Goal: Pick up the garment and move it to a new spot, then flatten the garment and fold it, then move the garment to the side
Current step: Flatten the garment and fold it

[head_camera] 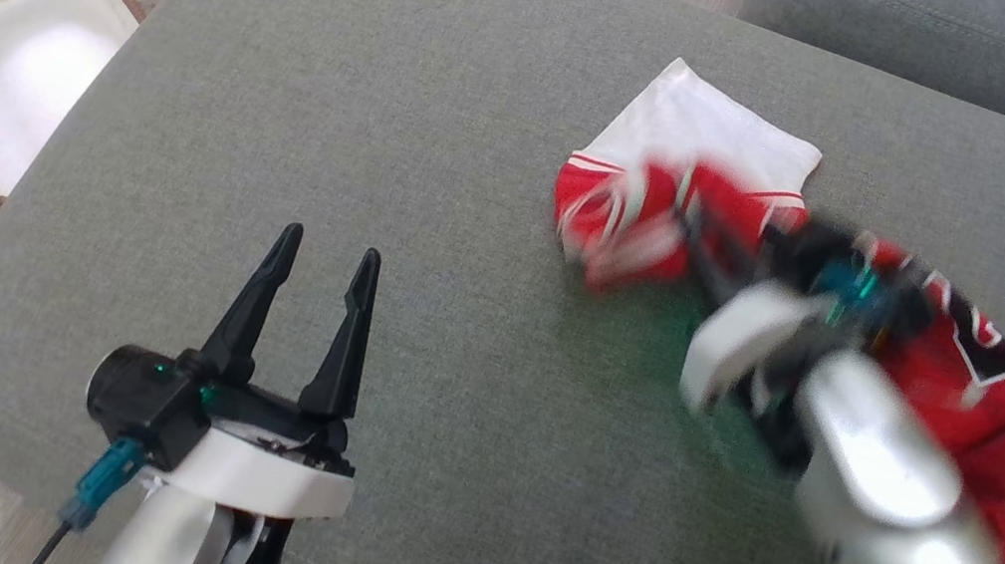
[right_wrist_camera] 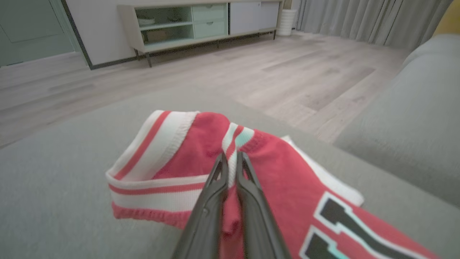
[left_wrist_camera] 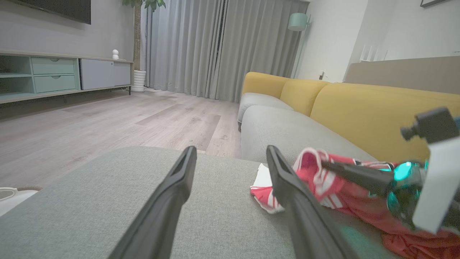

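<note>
Garment (head_camera: 990, 390), a red jersey, lies crumpled on the right half of the grey cushion (head_camera: 488, 118), long axis running far-left to near-right. Right gripper (right_wrist_camera: 231, 160) is on it, jaws pinched narrow on a red fold beside the striped trim. Left gripper (head_camera: 332, 247) stands wide and holds nothing, well apart with the garment off to its right, so of the 2 arms the right is nearer. Head view smears that claw, while right wrist view gives the pinch plainly.

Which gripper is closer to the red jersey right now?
Right. The right gripper is shut on the red jersey; the left gripper hangs open over bare cushion, apart from it.
</note>
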